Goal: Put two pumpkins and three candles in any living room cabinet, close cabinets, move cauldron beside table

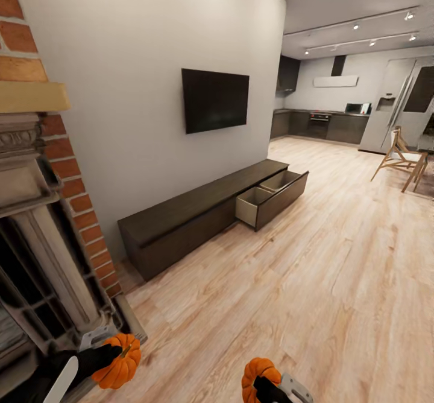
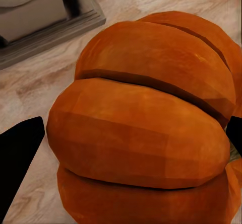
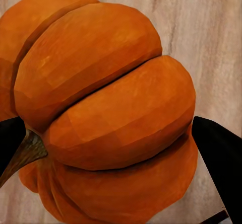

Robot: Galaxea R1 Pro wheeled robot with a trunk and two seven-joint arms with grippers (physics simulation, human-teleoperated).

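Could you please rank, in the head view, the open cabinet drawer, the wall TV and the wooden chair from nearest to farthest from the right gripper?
From the right gripper, holding a pumpkin:
1. Open cabinet drawer, ahead at the cabinet's far end.
2. Wall TV, above the cabinet.
3. Wooden chair, far right, near the kitchen.

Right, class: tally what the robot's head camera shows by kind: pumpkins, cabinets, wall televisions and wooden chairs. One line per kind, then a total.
Pumpkins: 2, one in the left gripper at, one in the right gripper at
Cabinets: 1, drawer open
Wall televisions: 1
Wooden chairs: 1
Total: 5
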